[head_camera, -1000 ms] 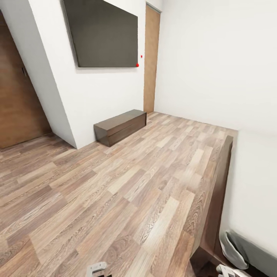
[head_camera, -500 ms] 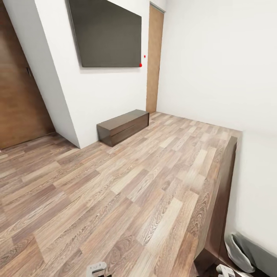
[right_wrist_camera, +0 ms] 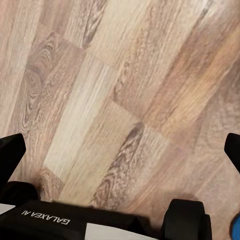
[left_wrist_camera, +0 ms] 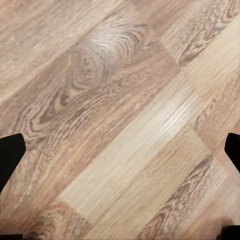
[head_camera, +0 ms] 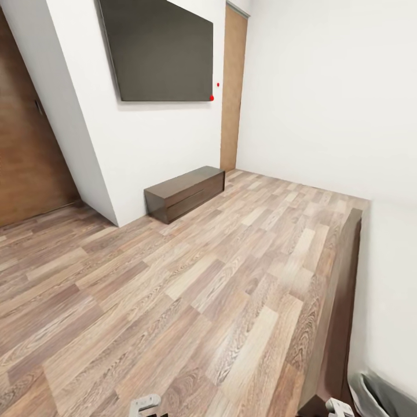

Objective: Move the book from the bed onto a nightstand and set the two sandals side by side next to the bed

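Bed (head_camera: 336,324): dark-brown wooden frame edge, wood-plank floor (head_camera: 191,289) beside.

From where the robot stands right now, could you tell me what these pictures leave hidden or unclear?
- The bed: head view, cut off by the right and bottom edges, so what lies on its mattress is unseen.
- A blue patch: right wrist view, cut by the corner; too little to identify.
- Both grippers: left and right fingertips sit at the frame edges, nothing between them.
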Controlling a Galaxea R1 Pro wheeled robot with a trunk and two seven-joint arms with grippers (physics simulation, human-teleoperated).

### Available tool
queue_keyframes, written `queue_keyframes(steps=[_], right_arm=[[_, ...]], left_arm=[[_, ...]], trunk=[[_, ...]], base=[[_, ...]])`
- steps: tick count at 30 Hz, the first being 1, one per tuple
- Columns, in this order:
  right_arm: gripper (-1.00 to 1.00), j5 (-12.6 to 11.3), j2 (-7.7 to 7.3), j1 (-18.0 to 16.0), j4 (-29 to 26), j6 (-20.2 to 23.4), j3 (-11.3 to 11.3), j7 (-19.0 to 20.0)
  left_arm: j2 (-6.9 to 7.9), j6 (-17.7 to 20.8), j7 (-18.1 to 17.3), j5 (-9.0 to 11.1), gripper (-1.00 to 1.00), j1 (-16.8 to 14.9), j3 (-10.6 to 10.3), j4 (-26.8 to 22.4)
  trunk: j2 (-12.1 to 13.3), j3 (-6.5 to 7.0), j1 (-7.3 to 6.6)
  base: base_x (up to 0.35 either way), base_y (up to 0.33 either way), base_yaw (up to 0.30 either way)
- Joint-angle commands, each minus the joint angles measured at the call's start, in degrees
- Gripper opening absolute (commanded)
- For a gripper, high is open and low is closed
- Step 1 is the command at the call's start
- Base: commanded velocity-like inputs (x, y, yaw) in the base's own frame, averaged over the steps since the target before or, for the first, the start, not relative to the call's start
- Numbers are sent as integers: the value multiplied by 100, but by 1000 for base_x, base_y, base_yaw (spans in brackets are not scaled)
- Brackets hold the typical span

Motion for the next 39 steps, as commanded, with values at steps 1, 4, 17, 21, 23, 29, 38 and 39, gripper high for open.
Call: queue_keyframes(steps=[1,4,17,21,23,29,38,39], right_arm=[[100,-53,-3,-9,14,55,-27,22],[100,-53,-3,-8,12,55,-27,22],[100,-53,-3,-10,12,55,-27,22],[100,-53,-3,-9,12,55,-27,22],[100,-53,-3,-8,13,55,-27,22],[100,-53,-3,-10,11,56,-27,22],[100,-52,-3,-8,10,55,-27,22],[100,-52,-3,-9,10,57,-27,22]], left_arm=[[0,-5,-29,58,100,-4,11,7],[0,-5,-29,58,100,-4,11,7],[0,-5,-29,58,100,-4,11,9],[0,-5,-29,58,100,-4,11,8],[0,-5,-29,58,100,-4,11,7],[0,-5,-29,58,100,-4,11,10],[-9,-5,-29,62,100,-4,10,11],[-9,-5,-29,60,100,-4,10,11]], trunk=[[-2,-5,-1],[-2,-5,-1],[-2,-5,-1],[-2,-5,-1],[-2,-5,-1],[-2,-5,-1],[198,85,-110],[238,103,-132]], base=[[13,126,0],[20,192,0],[5,41,0],[0,1,93],[0,0,217],[0,0,241],[0,0,38],[0,0,3]])
